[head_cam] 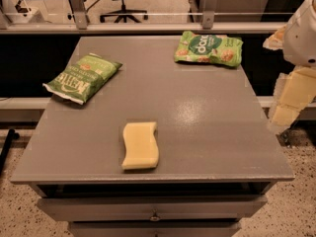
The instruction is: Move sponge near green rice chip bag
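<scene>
From my console, the robot's cream-coloured two-finger gripper (pixel 287 102) hangs beyond the right edge of the grey wooden table (pixel 207 122), outside the tabletop and roughly level with the middle of that edge. I cannot tell whether its jaws are apart or together, but the sponge is plainly not in them. The closest thing to it is the light green rice chip bag with a dark round logo and pictured tan chips (pixel 209 48), lying flat at the back right corner. Further out, the pale yellow flat foam sponge with wavy edges (pixel 140 145) lies near the front edge, a little left of centre. It touches nothing and is well apart from that bag, with a broad bare stretch of tabletop between them. Furthest from the gripper, a darker green snack bag with white Kettle lettering (pixel 82 77) rests near the left edge toward the back; that is not my target. As I judge it, nothing of the task is done yet. The gripper must come in over the table to the front edge, take the sponge, carry it diagonally toward the back right corner, and set it just beside the bag rather than on it.
</scene>
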Controlling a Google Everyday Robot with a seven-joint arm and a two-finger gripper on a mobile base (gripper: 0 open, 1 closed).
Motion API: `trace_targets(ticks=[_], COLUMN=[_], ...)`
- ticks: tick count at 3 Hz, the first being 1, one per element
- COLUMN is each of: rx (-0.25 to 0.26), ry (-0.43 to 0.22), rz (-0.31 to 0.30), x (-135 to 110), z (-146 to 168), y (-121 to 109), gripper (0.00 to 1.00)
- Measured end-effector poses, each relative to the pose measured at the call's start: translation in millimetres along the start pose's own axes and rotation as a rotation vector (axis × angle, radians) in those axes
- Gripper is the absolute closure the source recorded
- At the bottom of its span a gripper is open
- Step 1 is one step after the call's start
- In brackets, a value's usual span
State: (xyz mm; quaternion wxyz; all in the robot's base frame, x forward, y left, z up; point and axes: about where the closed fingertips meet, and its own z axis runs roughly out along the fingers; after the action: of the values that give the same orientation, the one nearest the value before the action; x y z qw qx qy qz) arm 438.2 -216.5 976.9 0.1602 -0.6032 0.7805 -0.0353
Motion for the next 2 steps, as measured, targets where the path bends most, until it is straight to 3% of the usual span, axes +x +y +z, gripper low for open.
trace_targets(ticks=[1,2], rx=[0.004,-0.056], ry=[-0.005,-0.049], rz=[0.0,-0.006], x=[-1.9,-29.0], z=[0.1,30.4], y=[0.2,16.2], gripper=[0.0,0.0])
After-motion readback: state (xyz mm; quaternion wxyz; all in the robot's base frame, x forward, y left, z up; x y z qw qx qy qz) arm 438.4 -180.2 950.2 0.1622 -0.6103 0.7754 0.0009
